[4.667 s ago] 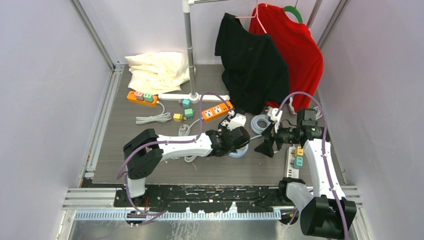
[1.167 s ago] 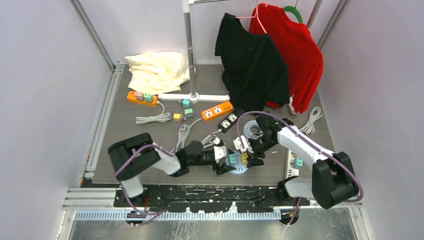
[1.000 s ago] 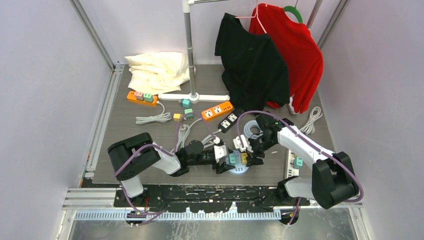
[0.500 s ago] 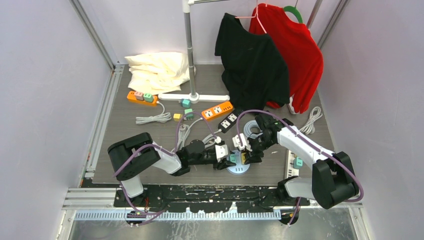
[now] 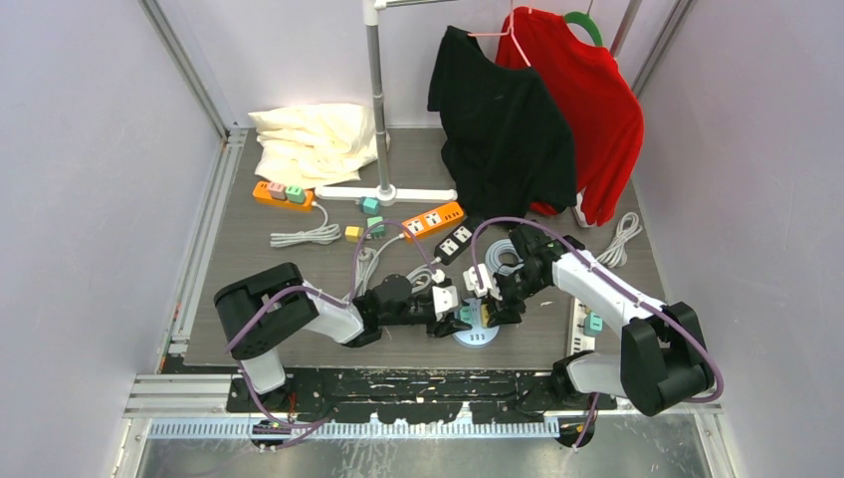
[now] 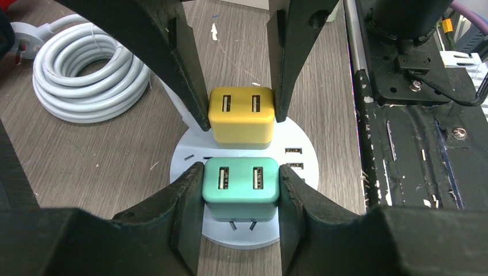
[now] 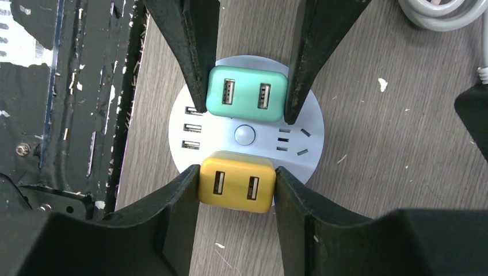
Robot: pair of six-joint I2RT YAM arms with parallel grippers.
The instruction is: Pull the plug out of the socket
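Centrally, close to the near edge of the bench, a round pale-blue socket hub [image 7: 313, 138] lies flat on the grey wood-grain surface. Both arms reach in low over it from opposite sides.

The left gripper [image 6: 240, 172] has its two black fingers pressed against the sides of a teal USB charger plug [image 7: 246, 94], clamping it. In the left wrist view two slanted empty slots in the hub's face show beside this plug. Whether the plug's pins are still in their slots cannot be told.

The right gripper [image 7: 236, 175] is clamped in the same way on a yellow USB charger plug [image 6: 240, 118], just beside the teal one over the hub. Each plug shows two USB ports on its top. Whether the yellow plug is seated or lifted cannot be told. Between the two plugs the hub shows a round button, a row of three USB ports and several empty slots.

A coiled white cable [image 6: 86, 80] lies near the hub, on its far side. Further towards the middle of the bench lie a black power strip [image 5: 456, 240] and an orange power strip [image 5: 432, 219]. A second orange strip [image 5: 283, 193] with plugs in it lies near the left edge. By the far left corner sits a cream pillow [image 5: 314, 139]. A clothes rack [image 5: 376, 100] stands at the far edge, with a black shirt [image 5: 503, 129] and a red shirt [image 5: 587, 100] hanging towards the far right corner.
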